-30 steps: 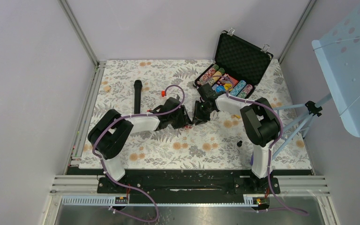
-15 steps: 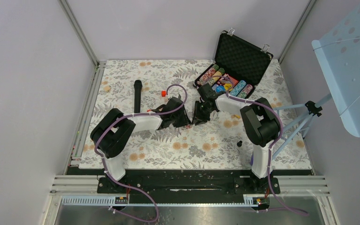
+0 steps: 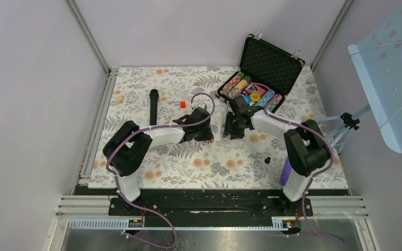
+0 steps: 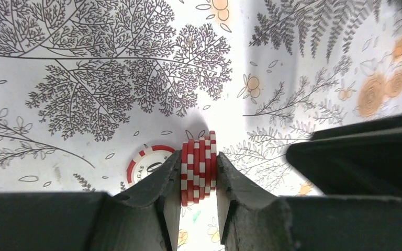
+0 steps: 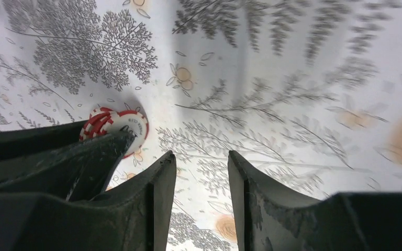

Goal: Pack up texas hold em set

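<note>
The step in hand looks like gathering the loose chips off the flowered cloth (image 3: 188, 162) for the case. The left claw (image 4: 198, 175) is clenched on a short stack of red-and-white chips (image 4: 197, 154), held on edge between its fingers right at the cloth; whether the stack rests on the cloth or is just clear of it I cannot tell. One more red-and-white chip (image 4: 147, 161) lies flat just beside that claw. The right claw (image 5: 201, 167) stands released, nothing between its fingers, close to the left one near the middle of the table.

The open black case (image 3: 270, 64) sits at the far right corner, its lid propped up and its tray already showing rows of chips, well apart from the held stack.

Next, I judge, the left arm must lift the stack without letting it fan out and carry it to a free slot in the tray (the right arm sits between it and the case, so one has to give way). The flat chip is likely to be awkward to pinch.
</note>
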`<move>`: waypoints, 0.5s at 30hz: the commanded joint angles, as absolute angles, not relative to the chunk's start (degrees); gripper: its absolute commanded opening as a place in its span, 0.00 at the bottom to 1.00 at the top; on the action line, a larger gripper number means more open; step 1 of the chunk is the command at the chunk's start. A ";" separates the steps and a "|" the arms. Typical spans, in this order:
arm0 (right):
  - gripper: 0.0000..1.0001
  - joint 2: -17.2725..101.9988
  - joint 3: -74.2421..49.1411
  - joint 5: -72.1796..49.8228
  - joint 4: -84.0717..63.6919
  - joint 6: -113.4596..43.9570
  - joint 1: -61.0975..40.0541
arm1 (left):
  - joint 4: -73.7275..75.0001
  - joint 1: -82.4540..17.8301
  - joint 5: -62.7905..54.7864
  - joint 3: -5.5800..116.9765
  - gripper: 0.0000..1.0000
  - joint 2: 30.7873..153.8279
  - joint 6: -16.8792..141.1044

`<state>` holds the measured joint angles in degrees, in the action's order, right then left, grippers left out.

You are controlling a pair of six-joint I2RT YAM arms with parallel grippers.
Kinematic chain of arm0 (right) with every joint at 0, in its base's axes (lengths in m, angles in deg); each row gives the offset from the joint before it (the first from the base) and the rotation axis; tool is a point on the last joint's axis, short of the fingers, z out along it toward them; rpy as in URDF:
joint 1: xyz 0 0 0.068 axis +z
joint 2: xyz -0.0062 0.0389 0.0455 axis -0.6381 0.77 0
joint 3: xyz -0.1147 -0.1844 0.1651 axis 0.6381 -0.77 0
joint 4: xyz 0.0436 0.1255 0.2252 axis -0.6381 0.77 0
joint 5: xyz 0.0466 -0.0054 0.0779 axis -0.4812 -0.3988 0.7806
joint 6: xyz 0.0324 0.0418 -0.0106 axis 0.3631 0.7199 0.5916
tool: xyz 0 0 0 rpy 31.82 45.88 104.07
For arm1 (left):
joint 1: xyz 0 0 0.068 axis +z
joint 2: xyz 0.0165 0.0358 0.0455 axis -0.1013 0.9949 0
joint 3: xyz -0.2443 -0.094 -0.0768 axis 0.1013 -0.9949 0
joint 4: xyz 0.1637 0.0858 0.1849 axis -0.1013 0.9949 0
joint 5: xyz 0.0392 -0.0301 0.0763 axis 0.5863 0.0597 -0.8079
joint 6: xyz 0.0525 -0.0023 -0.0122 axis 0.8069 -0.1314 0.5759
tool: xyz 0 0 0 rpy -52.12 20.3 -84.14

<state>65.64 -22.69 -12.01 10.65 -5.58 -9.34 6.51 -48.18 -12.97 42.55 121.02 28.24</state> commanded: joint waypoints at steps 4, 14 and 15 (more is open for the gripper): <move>0.51 46.21 -30.28 -24.36 10.18 -3.58 -12.10 | 15.51 -52.27 -20.82 51.73 0.00 122.59 37.90; 0.53 35.64 -35.82 -24.75 12.84 -3.52 -12.93 | 27.19 -60.76 -32.63 63.03 0.00 129.13 44.31; 0.53 35.22 -36.26 -24.78 12.78 -3.53 -13.06 | 27.86 -61.13 -33.51 63.36 0.00 129.47 44.47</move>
<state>37.64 -34.47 -22.76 11.15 -4.16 -12.67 22.99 -59.24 -26.13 59.78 127.84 41.40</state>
